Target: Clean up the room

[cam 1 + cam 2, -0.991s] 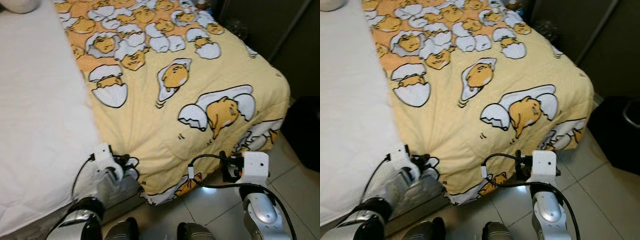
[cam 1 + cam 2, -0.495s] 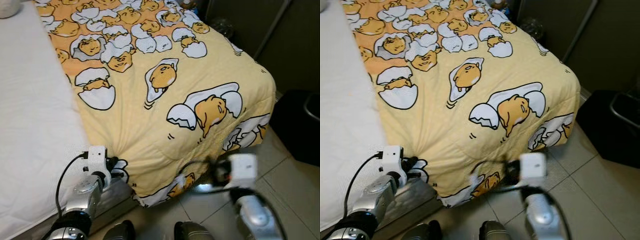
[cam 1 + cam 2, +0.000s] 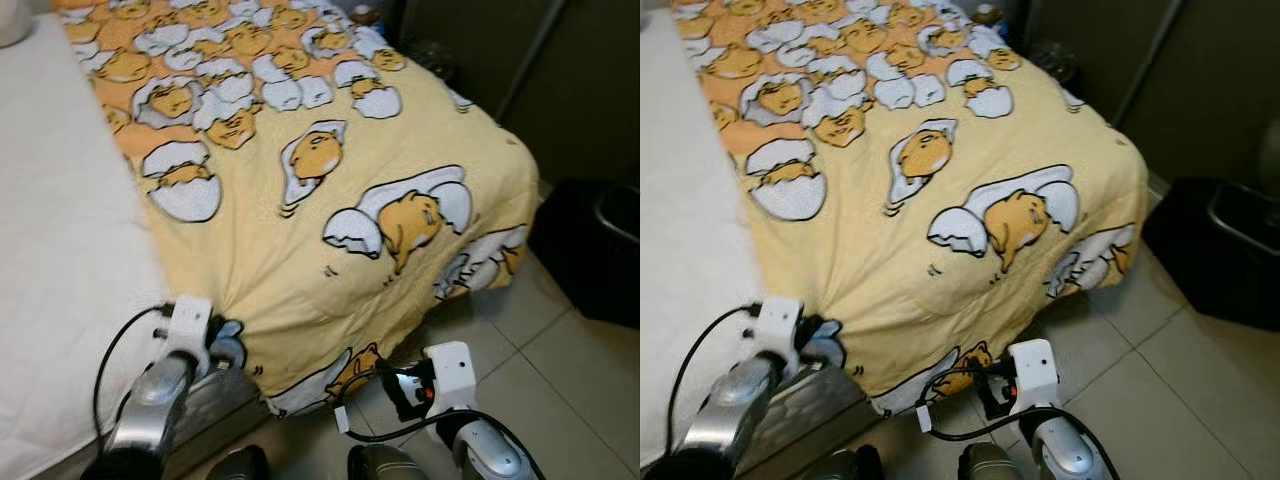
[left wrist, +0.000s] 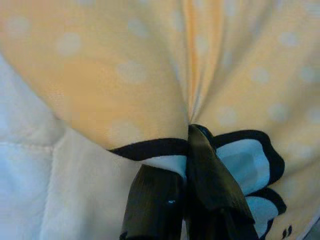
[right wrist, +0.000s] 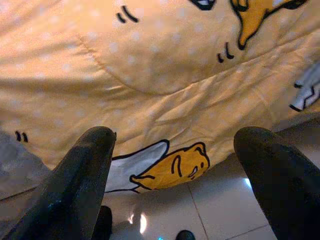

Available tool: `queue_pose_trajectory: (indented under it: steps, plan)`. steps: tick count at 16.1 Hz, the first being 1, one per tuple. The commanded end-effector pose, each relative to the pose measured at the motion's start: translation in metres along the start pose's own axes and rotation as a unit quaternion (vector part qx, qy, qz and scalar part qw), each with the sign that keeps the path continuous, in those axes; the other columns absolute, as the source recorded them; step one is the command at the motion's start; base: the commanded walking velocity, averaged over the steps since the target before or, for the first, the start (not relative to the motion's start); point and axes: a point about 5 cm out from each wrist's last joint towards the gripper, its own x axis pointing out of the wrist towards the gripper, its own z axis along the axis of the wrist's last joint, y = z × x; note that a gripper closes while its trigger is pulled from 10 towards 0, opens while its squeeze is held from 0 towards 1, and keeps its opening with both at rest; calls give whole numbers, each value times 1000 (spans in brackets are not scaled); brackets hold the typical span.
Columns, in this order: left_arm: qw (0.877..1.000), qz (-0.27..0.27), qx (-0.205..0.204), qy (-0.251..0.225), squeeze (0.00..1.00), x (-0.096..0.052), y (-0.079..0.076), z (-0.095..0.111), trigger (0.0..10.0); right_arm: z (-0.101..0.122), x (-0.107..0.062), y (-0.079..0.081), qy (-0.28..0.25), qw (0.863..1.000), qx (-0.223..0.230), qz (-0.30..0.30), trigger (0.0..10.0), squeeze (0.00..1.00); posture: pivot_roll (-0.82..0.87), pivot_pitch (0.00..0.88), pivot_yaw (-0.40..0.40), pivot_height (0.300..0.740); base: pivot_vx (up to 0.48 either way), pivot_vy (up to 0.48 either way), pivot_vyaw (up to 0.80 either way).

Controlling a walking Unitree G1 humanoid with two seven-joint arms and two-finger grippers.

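Note:
A yellow blanket [image 3: 330, 200] printed with egg-and-yolk cartoon figures covers the right part of the bed and hangs over its foot. My left gripper [image 3: 225, 342] is at the blanket's near edge beside the white sheet [image 3: 60, 250]. The left wrist view has its black fingers [image 4: 200, 175] shut on a pinched fold of the blanket [image 4: 150, 75]. My right gripper [image 3: 400, 385] hovers low over the floor, just short of the hanging hem. In the right wrist view it is open [image 5: 175, 145], fingers [image 5: 85, 185] wide apart, facing the blanket [image 5: 165, 65] without touching it.
The tiled floor [image 3: 570, 370] runs along the foot of the bed. A black bin [image 3: 600, 250] stands on it at the right. A dark wall or wardrobe [image 3: 560, 70] stands behind it. My feet [image 3: 375, 465] are close to the bed's corner.
The view has shifted. My right gripper has dropped lower and drawn back from the blanket's hem. My left gripper stays on the blanket's edge.

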Motion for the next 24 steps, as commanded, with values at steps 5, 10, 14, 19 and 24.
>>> queue_pose_trajectory:
  steps: [5,10,14,19,24]
  plan:
    - [988,42,76,130,0,-38,28,-67,0,-3,2,0,3,1000,3,8,10000,0,-91,126,33,731,0,0,0]
    - [955,82,221,180,0,-52,66,-80,0,-3,1,-1,3,1000,2,4,10000,0,-96,126,36,731,0,0,0]
    - [947,103,244,182,0,-56,74,-81,0,-3,2,1,3,1000,3,8,10000,0,-94,129,36,731,0,0,0]
    - [909,111,304,263,0,-90,104,-111,0,-5,1,-1,6,1000,2,8,10000,0,-97,129,36,731,0,0,0]
    - [897,140,306,287,0,-106,121,-119,0,-4,2,0,5,1000,2,9,10000,0,-95,130,35,731,0,0,0]
